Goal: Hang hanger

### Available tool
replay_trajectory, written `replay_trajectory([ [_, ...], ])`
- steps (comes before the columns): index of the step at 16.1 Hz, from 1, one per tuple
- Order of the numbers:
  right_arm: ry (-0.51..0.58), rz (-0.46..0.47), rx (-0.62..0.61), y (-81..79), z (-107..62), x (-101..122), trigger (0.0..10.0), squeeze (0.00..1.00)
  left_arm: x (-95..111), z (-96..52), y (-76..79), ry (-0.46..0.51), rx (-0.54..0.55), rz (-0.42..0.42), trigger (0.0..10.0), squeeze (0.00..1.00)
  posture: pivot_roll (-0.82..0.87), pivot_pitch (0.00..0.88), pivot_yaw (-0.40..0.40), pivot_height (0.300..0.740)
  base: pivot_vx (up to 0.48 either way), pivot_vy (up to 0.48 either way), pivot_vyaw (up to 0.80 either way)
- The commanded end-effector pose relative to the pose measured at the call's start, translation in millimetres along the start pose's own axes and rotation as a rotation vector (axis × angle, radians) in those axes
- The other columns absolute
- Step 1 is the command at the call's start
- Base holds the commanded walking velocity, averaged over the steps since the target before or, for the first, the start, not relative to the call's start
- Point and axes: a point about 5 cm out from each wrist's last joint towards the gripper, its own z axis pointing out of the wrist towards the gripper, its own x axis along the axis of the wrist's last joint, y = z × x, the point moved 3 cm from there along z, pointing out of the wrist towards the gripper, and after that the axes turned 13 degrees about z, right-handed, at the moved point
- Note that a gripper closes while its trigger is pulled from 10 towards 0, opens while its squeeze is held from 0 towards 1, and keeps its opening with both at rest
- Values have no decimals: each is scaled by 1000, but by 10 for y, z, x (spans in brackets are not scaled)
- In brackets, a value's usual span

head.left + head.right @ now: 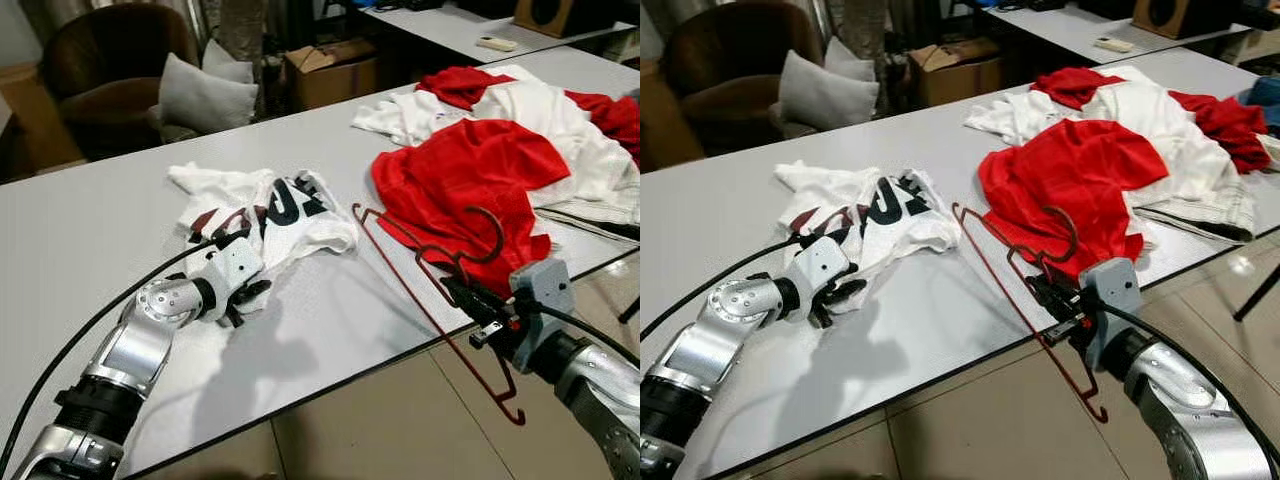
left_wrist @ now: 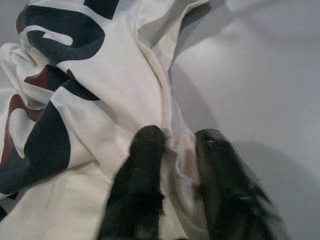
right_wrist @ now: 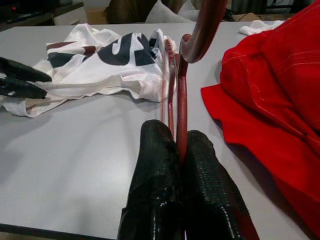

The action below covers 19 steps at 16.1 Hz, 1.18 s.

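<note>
Right wrist view: the right pincer (image 3: 181, 150) is closed tight on the dark red hanger (image 3: 181, 75), both black fingers pressed against the thin wire near the base of the hook, which curves up and out of the picture. In the left eye view the hanger (image 1: 440, 300) is held tilted at the near edge of the grey surface (image 1: 330, 320), one end reaching over the surface toward the white printed shirt (image 1: 270, 215), the other end hanging past the edge over the tiled floor (image 1: 400, 430); its hook is held up in front of the red garment (image 1: 460, 190). Left wrist view: the left pincer (image 2: 172, 145) is nearly shut, a fold of the white shirt's hem (image 2: 175, 150) pinched between its two fingertips; how firm the grip is cannot be told. In the head views that pincer (image 1: 240, 290) sits at the near edge of the crumpled shirt, resting low on the surface. The shirt's black and dark red lettering is folded over and unreadable. Behind the red garment lies a heap of white and red clothes (image 1: 540, 110), cut off at the right edge. Beyond the surface stand a dark armchair (image 1: 100, 60) with grey cushions (image 1: 205, 95) and an open cardboard box (image 1: 330, 70), its contents hard to make out.
</note>
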Motion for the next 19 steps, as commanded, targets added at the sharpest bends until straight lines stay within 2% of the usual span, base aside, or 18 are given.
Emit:
replay_trajectory([
  [1,11,0,28,-63,-12,35,10000,0,0,-4,-72,-18,23,34,0,0,-107,0,113,740,0,0,0],
  [11,-71,48,203,-267,-17,-58,10000,0,-155,-19,-101,-90,73,72,0,0,-84,0,87,740,0,0,0],
  [13,-97,82,285,-356,-60,-64,10000,0,-40,-51,-258,-30,170,54,0,0,-79,0,84,740,0,0,0],
  [14,-157,77,356,-434,-114,-121,10000,0,97,-97,-365,45,223,64,0,0,-78,0,83,740,0,0,0],
  [16,-160,67,320,-364,-55,-131,10000,0,278,-186,-401,146,220,81,0,0,-78,0,83,740,0,0,0],
  [17,-150,53,252,-261,20,-124,10000,0,337,-253,-418,165,215,117,0,0,-78,0,83,740,0,0,0],
  [19,-128,63,240,-241,61,-85,10000,0,373,-318,-395,182,183,155,0,0,-67,0,78,740,0,0,0],
])
